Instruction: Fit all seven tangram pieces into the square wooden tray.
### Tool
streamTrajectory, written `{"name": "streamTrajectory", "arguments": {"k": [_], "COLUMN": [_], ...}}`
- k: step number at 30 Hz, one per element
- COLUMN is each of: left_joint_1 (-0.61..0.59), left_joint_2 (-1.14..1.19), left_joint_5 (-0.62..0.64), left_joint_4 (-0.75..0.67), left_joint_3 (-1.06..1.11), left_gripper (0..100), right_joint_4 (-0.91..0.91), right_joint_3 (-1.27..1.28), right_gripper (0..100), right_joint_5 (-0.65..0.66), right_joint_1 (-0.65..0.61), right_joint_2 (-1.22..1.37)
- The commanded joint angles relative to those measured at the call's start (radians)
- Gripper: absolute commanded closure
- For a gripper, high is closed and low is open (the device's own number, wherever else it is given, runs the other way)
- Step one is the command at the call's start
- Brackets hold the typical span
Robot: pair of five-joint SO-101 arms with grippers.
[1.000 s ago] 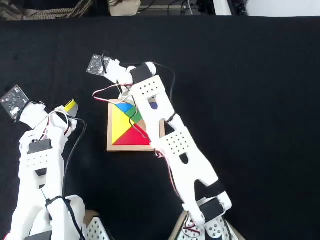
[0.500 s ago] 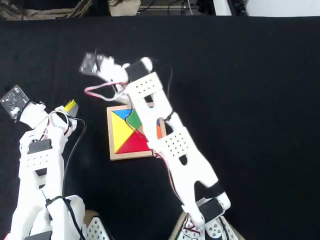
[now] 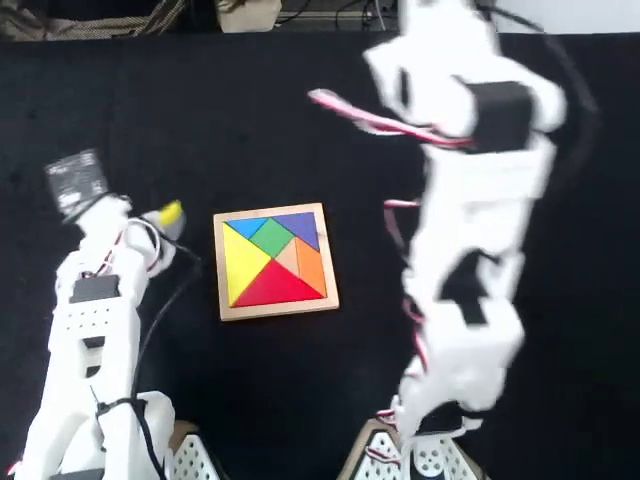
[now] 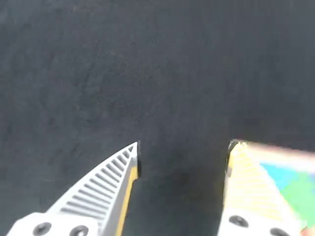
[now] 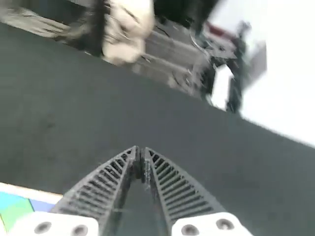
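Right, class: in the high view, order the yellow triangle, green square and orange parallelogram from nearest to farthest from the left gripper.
From the left gripper:
1. The yellow triangle, at the square wooden tray's left side.
2. The green square, upper middle.
3. The orange parallelogram, right side.

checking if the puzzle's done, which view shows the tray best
The high view: the whole tray lies unobstructed, pieces filling it. The left wrist view catches one blurred corner, the right wrist view a sliver.
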Motion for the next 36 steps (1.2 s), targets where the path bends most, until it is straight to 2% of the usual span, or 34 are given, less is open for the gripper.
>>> {"name": "streamTrajectory", "arguments": {"k": [1, 7, 11, 15, 24, 30, 36], "left_joint_1": [-0.039, -0.059, 0.012, 0.03, 0.01, 0.01, 0.004], "left_joint_2": [-0.114, -0.391, -0.54, -0.637, -0.898, -0.931, -1.034], "left_joint_5": [-0.181, -0.132, -0.152, -0.281, -0.264, -0.258, -0.166], "left_joint_4": [0.213, 0.509, 0.535, 0.535, 0.537, 0.545, 0.546], "left_joint_3": [-0.177, -0.483, -0.515, -0.481, -0.549, -0.607, -0.728], "left_gripper": [71, 71, 71, 71, 71, 71, 71], "right_joint_4": [0.025, -0.121, -0.235, -0.318, -0.341, -0.351, -0.422], "right_joint_3": [0.36, 0.826, 1.098, 1.282, 1.339, 1.337, 1.379], "right_gripper": [98.7, 98.7, 98.7, 98.7, 98.7, 98.7, 98.7], "right_joint_5": [-0.017, -0.017, -0.02, -0.026, -0.026, -0.026, -0.026], "right_joint_1": [0.094, 0.146, 0.167, 0.164, 0.16, 0.118, 0.124], "right_joint_2": [-0.344, -0.762, -0.963, -1.113, -1.437, -1.632, -1.882]}}
